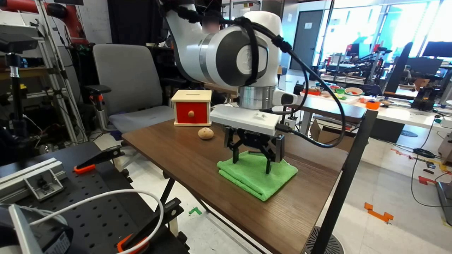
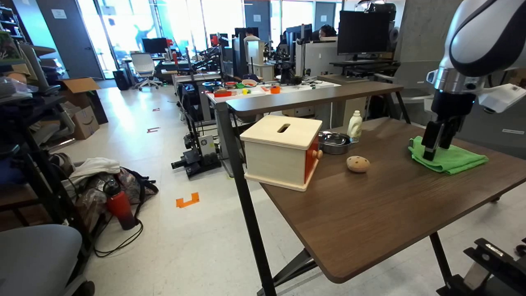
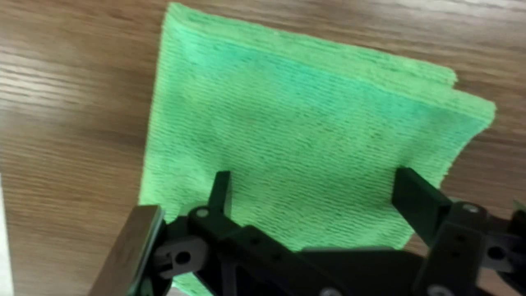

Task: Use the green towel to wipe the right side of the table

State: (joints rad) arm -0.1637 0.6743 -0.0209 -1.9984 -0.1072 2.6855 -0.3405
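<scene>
On the brown table point(image 2: 394, 213) stands a slotted wooden box point(image 2: 275, 160) with a red front. Well apart from it, the folded green towel point(image 1: 259, 180) lies flat. The hand point(image 1: 251, 166), released with jaws spread wide, points down at the towel; fingertip contact cannot be determined. Near the box: a metal bowl point(image 2: 337, 144), a bottle point(image 2: 355, 126) and a speckled potato-shaped object point(image 2: 358, 164).

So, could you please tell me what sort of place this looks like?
Most likely a robotics lab: it has a white robot arm, a perforated black board and a large monitor in the background.
</scene>
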